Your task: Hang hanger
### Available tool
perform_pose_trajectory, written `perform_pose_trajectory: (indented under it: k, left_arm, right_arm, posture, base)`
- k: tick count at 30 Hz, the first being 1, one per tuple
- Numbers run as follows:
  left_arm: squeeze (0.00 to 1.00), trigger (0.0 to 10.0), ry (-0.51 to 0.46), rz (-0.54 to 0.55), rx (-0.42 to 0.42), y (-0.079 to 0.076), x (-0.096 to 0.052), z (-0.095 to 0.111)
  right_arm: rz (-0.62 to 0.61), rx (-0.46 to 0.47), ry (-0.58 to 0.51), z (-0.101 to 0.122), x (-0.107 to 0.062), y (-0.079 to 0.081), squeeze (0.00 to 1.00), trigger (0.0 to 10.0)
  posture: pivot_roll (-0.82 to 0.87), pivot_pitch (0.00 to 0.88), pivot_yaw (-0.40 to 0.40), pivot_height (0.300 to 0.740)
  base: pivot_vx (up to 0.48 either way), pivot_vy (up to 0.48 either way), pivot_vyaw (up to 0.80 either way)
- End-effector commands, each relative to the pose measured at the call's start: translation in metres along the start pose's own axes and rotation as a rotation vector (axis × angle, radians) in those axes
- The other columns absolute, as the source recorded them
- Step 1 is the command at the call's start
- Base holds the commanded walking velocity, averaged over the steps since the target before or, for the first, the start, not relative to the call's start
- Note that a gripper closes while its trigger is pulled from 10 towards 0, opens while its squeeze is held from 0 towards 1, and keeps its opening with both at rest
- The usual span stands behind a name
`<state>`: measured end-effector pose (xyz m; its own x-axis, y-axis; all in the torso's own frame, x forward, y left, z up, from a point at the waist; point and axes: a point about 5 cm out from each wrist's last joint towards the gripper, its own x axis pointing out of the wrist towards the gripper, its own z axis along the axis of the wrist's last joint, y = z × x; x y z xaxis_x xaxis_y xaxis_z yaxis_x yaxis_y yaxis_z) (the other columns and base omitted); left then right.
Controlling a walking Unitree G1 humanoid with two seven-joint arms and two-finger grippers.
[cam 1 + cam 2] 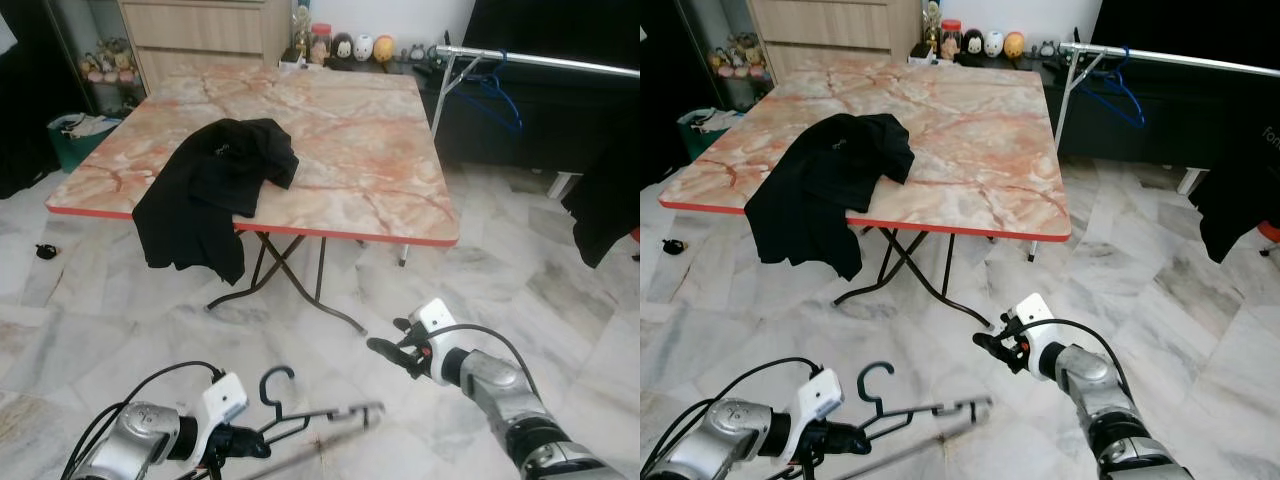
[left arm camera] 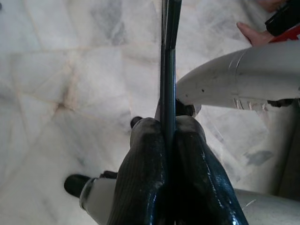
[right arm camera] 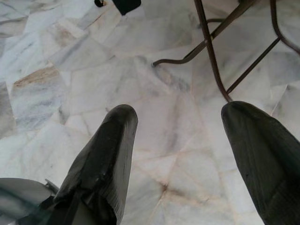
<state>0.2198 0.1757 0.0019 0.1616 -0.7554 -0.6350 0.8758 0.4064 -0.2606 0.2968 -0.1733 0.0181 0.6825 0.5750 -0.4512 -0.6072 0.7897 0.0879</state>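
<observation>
Left gripper (image 1: 258, 443) clamps dark hanger (image 1: 300, 418), its far end blurred; right gripper (image 3: 180, 150) gapes empty.

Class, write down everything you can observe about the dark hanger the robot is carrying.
The hanger is dark, thin and wire-like, with a curved hook pointing upward at one end and a dark notched part at the far end. It lies roughly level, low above the marble floor, touching nothing else. The left gripper pinches it edge-on between its shut black fingers.
</observation>
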Motion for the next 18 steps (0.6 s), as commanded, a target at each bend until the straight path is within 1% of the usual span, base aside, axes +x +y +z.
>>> perform_pose_trajectory:
  k: [1,4,5,6,7,8,9,10,12,13,16,18]
  left_arm:
    - [0.00,0.0,0.031,0.032,-0.001,0.003,0.000,-0.006]
    - [0.00,0.0,0.044,0.147,0.003,0.011,0.002,-0.011]
    - [0.00,1.1,0.047,0.223,0.005,0.016,0.004,-0.014]
    - [0.00,4.4,0.050,0.312,-0.008,0.021,0.004,-0.017]
    - [0.00,4.4,0.053,0.384,-0.034,0.025,0.005,-0.019]
    - [0.00,10.0,0.045,0.468,-0.079,0.030,0.004,-0.023]
    - [0.00,10.0,0.049,0.537,-0.122,0.032,0.004,-0.028]
    - [0.00,10.0,0.052,0.577,-0.147,0.033,0.003,-0.032]
    - [0.00,10.0,0.080,0.666,-0.211,0.031,0.002,-0.048]
    - [0.00,10.0,0.090,0.719,-0.255,0.030,0.000,-0.056]
    - [0.00,10.0,0.117,0.830,-0.399,0.025,-0.006,-0.078]
    - [0.00,10.0,0.141,0.862,-0.451,0.020,-0.008,-0.090]
  right_arm:
    - [-0.031,0.012,0.021,-0.008,-0.002,-0.001,0.00,10.0]
    - [-0.080,0.038,0.065,-0.022,-0.004,0.002,0.00,10.0]
    - [-0.109,0.051,0.087,-0.029,-0.005,0.002,0.00,10.0]
    - [-0.138,0.067,0.111,-0.036,-0.007,0.003,0.00,10.0]
    - [-0.161,0.079,0.132,-0.042,-0.008,0.004,0.00,10.0]
    - [-0.202,0.089,0.159,-0.050,-0.010,0.006,0.00,10.0]
    - [-0.238,0.116,0.181,-0.058,-0.012,0.008,0.00,10.0]
    - [-0.260,0.135,0.195,-0.063,-0.014,0.009,0.00,10.0]
    - [-0.352,0.177,0.251,-0.082,-0.021,0.013,0.00,10.0]
    - [-0.398,0.217,0.271,-0.090,-0.024,0.015,0.00,10.0]
    - [-0.530,0.377,0.295,-0.109,-0.032,0.022,0.00,10.0]
    - [-0.588,0.446,0.315,-0.119,-0.036,0.027,0.00,10.0]
  posture:
    - [0.05,0.000,-0.062,0.740]
    - [0.05,0.000,-0.060,0.740]
    - [0.05,0.000,-0.060,0.740]
    - [0.05,0.000,-0.060,0.740]
    - [0.06,0.000,-0.059,0.740]
    - [0.06,0.000,-0.058,0.740]
    - [0.06,0.000,-0.056,0.740]
    - [0.05,0.000,-0.055,0.740]
    - [0.06,0.000,-0.050,0.740]
    - [0.06,0.000,-0.050,0.740]
    - [0.05,0.000,-0.040,0.740]
    - [0.05,0.000,-0.037,0.740]
  base:
    - [0.000,0.000,0.00]
    - [0.000,0.000,0.00]
    - [0.000,0.000,0.00]
    - [0.000,0.000,0.00]
    - [0.000,0.000,0.00]
    - [0.000,0.000,0.00]
    - [0.000,0.000,0.00]
    - [0.000,0.000,0.00]
    - [0.000,0.000,0.00]
    - [0.000,0.000,0.00]
    - [0.000,0.000,0.00]
    - [0.000,0.000,0.00]
